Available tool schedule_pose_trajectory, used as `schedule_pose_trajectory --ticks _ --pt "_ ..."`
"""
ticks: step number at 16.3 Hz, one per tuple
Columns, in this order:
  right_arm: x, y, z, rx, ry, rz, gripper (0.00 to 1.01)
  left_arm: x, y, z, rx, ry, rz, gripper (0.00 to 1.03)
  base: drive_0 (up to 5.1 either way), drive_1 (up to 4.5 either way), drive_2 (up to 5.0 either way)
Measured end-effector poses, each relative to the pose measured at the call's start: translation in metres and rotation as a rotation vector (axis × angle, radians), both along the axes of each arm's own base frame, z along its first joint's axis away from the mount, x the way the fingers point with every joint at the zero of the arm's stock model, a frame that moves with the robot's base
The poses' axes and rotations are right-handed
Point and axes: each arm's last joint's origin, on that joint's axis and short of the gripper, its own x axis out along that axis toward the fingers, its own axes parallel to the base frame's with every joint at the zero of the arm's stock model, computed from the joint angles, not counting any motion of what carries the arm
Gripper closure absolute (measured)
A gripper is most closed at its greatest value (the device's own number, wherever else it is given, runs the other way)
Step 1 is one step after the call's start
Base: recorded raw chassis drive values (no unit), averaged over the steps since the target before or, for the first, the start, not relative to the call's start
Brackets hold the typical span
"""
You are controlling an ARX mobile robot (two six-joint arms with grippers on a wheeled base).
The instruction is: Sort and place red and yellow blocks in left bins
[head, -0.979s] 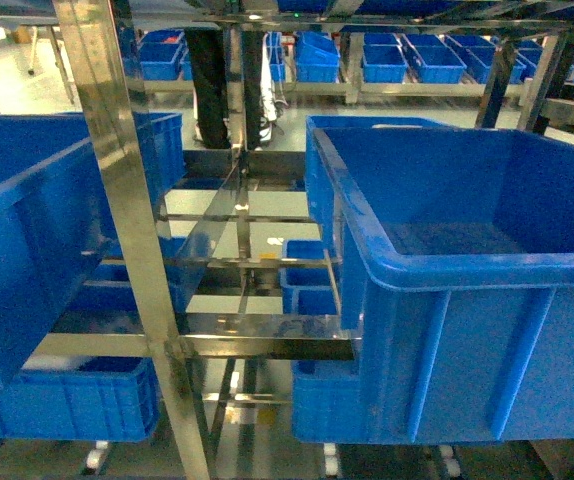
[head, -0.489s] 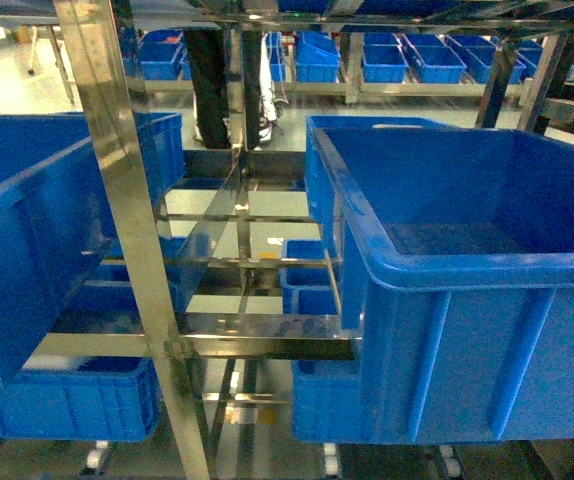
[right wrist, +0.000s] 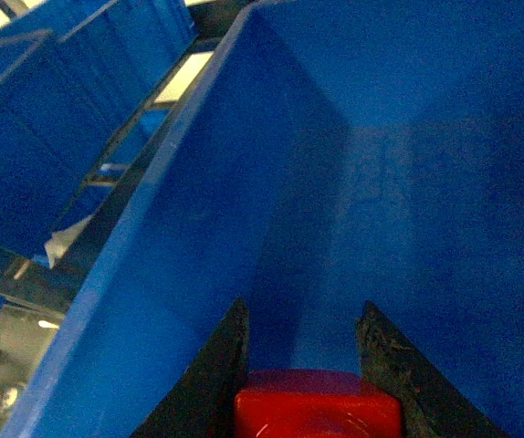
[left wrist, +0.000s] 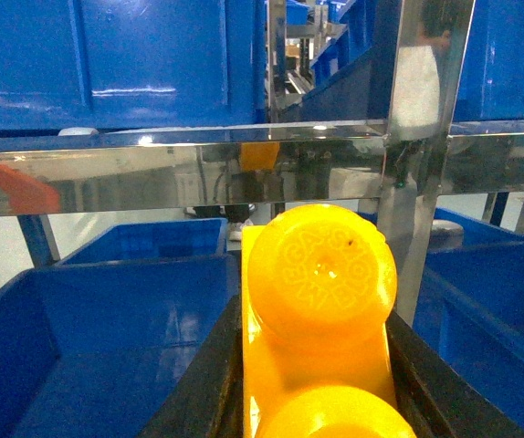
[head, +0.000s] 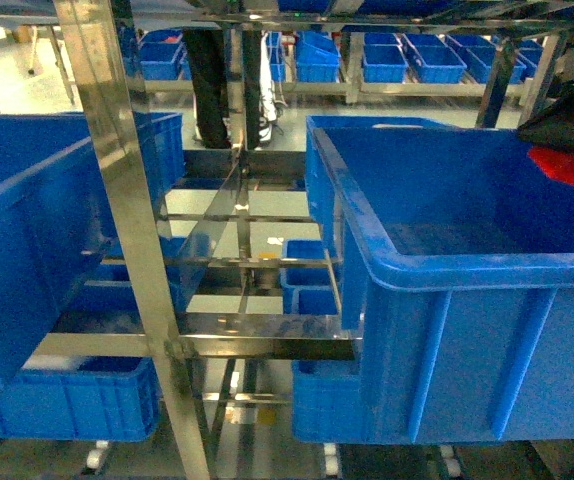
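Now the right gripper (head: 567, 150) has come in over the big blue bin (head: 447, 270), further than before. One red block (right wrist: 317, 412) sits squeezed tight between its two dark fingers (right wrist: 209, 376), above the bin's inside. Only the left wrist view shows the left gripper (left wrist: 321, 365), clamped on one yellow block (left wrist: 321, 292), with the shiny rack (left wrist: 189, 169) beyond.

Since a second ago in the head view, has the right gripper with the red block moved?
Yes. The right gripper, holding the red block, has come in from the right edge, leftward over the blue bin, where it only partly showed before.
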Motion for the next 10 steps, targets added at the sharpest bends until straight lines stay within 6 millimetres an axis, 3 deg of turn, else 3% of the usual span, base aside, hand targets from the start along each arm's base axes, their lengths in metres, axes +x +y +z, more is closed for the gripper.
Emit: schedule_pose_trajectory --ticks 3,6,8,10 --pt "0.008 0.002 -0.005 -0.012 0.018 0.012 0.72 0.0 0.0 0.0 0.0 0.0 0.0 0.74 0.0 0.0 0.0" --pt "0.04 0.009 -0.03 -0.087 0.095 0.04 0.72 0.0 0.0 0.0 0.0 0.0 0.0 0.74 0.0 0.0 0.0" --pt "0.076 0.009 -0.05 -0.194 0.118 0.014 0.72 0.0 0.0 0.0 0.0 0.0 0.0 0.74 0.0 0.0 0.0" --pt "0.063 0.01 -0.048 -0.137 0.076 0.027 0.34 0.0 0.0 0.0 0.0 0.0 0.0 0.74 0.0 0.0 0.0"
